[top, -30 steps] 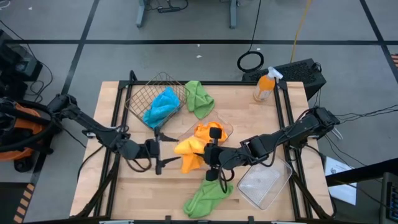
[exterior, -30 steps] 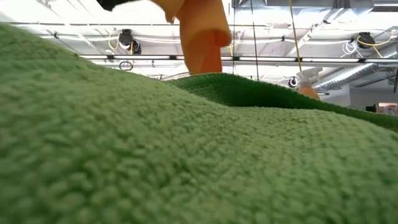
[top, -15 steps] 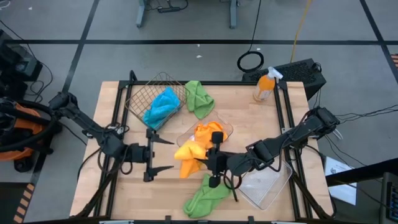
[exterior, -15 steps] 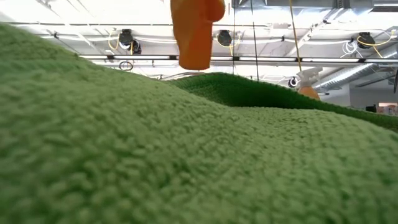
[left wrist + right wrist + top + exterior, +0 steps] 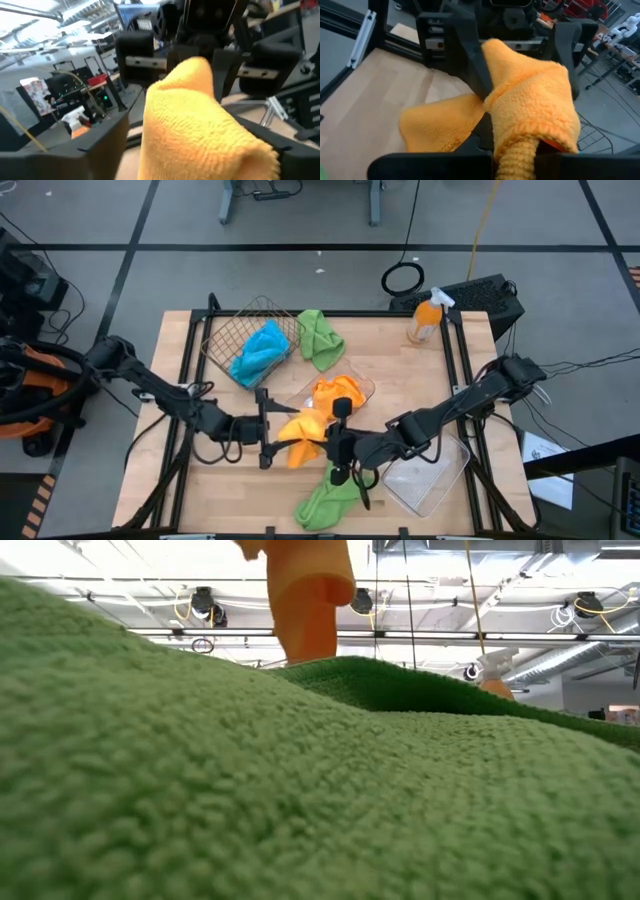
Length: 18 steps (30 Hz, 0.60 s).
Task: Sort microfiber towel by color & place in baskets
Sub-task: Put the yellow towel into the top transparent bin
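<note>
An orange microfiber towel (image 5: 300,430) hangs over the table's middle, with my right gripper (image 5: 335,448) shut on it. My left gripper (image 5: 265,430) faces it from the left, open, one finger (image 5: 102,142) on each side of the towel (image 5: 200,125). A second orange towel (image 5: 335,392) lies in a clear tray (image 5: 365,388). A blue towel (image 5: 262,348) lies in the wire basket (image 5: 230,330). One green towel (image 5: 318,335) lies beside the basket. Another green towel (image 5: 330,498) lies near the front edge and fills the low view (image 5: 300,790). My right gripper pinches a bunched fold (image 5: 520,135) of the orange towel between its two fingers, coming about level from the table's right. The rest of the towel droops toward my left gripper. Its lower end (image 5: 305,630) hangs behind the green towel's ridge; whether it rests on the table is hidden.
A second clear tray (image 5: 425,470) sits at the right front, under my right arm. An orange spray bottle (image 5: 425,315) stands at the far right corner. Black frame rails (image 5: 465,380) run along the table's sides.
My left gripper drew back toward the table's left with its fingers wider, then came right again, and its fingers now stand on either side of the orange towel. My right gripper has shifted slightly toward the left and near side with the towel, whose hanging end rose and dropped again.
</note>
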### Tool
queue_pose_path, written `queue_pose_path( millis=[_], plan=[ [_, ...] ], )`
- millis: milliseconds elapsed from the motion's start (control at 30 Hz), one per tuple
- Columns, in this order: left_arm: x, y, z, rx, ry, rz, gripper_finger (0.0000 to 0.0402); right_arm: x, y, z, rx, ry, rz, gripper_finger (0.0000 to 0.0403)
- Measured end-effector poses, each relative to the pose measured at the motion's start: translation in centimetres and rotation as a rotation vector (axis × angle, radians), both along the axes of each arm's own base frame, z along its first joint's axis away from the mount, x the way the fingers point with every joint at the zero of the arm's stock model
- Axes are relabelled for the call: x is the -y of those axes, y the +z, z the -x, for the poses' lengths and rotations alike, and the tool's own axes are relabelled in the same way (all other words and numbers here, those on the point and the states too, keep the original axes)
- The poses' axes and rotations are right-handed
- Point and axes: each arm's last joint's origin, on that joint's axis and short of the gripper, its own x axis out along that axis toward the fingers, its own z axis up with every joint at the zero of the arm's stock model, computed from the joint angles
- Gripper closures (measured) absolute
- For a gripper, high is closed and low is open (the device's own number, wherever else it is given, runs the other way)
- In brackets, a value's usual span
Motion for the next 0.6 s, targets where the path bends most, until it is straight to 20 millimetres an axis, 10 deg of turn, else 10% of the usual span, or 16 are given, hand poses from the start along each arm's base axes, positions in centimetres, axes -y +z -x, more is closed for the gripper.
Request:
queue_pose_path(
  millis=[300,600],
  plan=[
    [-0.25,-0.23,-0.17,-0.021,0.018,-0.039,0.0367,0.17,-0.5,-0.36,0.012,-0.057,-0.089,0.0399],
    [-0.81,0.13,0.6,-0.078,0.054,-0.121,0.0386,0.4,-0.1,0.38,-0.009,-0.081,-0.115,0.0304]
  ],
)
